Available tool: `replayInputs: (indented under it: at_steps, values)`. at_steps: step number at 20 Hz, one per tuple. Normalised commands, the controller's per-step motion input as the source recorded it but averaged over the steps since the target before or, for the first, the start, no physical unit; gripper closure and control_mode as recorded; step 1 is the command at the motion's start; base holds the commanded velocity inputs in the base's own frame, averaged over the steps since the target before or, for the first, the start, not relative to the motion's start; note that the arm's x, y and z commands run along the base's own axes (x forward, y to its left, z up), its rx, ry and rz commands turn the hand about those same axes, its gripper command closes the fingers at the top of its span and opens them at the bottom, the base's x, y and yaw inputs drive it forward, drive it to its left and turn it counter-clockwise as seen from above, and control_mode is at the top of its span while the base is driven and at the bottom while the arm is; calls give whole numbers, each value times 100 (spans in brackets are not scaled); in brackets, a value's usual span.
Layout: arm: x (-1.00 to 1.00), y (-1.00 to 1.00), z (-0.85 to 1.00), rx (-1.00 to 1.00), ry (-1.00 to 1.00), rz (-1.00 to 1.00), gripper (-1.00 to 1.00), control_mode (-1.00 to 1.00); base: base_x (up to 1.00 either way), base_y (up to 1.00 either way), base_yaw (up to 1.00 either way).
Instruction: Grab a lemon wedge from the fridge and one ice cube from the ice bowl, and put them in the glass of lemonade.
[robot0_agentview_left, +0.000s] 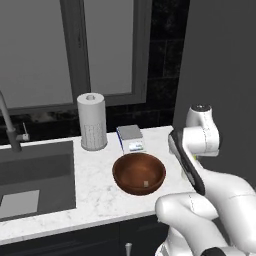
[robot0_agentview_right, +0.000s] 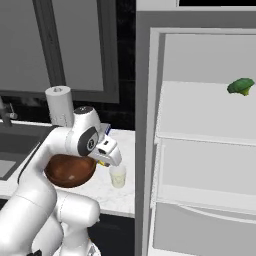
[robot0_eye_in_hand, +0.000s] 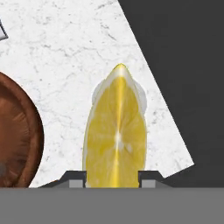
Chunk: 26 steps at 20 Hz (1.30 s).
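Gripper (robot0_eye_in_hand: 112, 177) clamped on the wedge (robot0_eye_in_hand: 116, 135): one dark fingertip each side of its base in hand view, touching it. Wedge's long axis runs straight out from the fingers, pointed tip away from the hand, broad end between the tips. Cut face w/ pale centre line faces the cam.

Behind the wedge's tip in hand view a pale rounded rim shows either side, prob. the glass (robot0_agentview_right: 118, 176), mostly hidden by the wedge. So wedge sits near the glass, above the white marble counter (robot0_eye_in_hand: 65, 52), near the counter's corner where it meets the dark fridge side.

Right base view: gripper (robot0_agentview_right: 106, 160) angled down, w/ a bit of yellow at its tip, up and to the left of the glass and clear of it, not yet directly above. Glass stands upright on the counter, just right of the bowl (robot0_agentview_right: 70, 171), close to the fridge (robot0_agentview_right: 200, 150) edge. Fridge door open, pale shelves showing, green broccoli lump (robot0_agentview_right: 240, 86) on the upper shelf.

Left base view: bowl (robot0_agentview_left: 139, 173) on the counter (robot0_agentview_left: 95, 190) w/ the cube (robot0_agentview_left: 146, 183) inside near its bottom. Behind the bowl a small grey-topped box (robot0_agentview_left: 130, 138), paper-towel roll (robot0_agentview_left: 92, 121) left of that, sink (robot0_agentview_left: 35, 180) further left. Arm blocks the glass from this side.
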Motion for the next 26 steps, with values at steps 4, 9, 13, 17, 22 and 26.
replayInputs:
  at_steps: [4, 9, 13, 17, 22, 26]
  values:
    - [26, -33, -17, 0, 0, 0, 100, -100, 0, 0, 0]
    - [10, -23, -27, 0, 0, 0, 100, -100, 0, 0, 0]
    - [14, -9, -28, 0, 0, 0, 100, -100, 0, 0, 0]
    - [9, 7, -24, 0, 0, 0, 100, -100, 0, 0, 0]
    - [9, 2, -21, 0, -1, 0, 100, -100, 0, 0, 0]
    - [25, 0, -18, 0, -1, 0, 100, -100, 0, 0, 0]
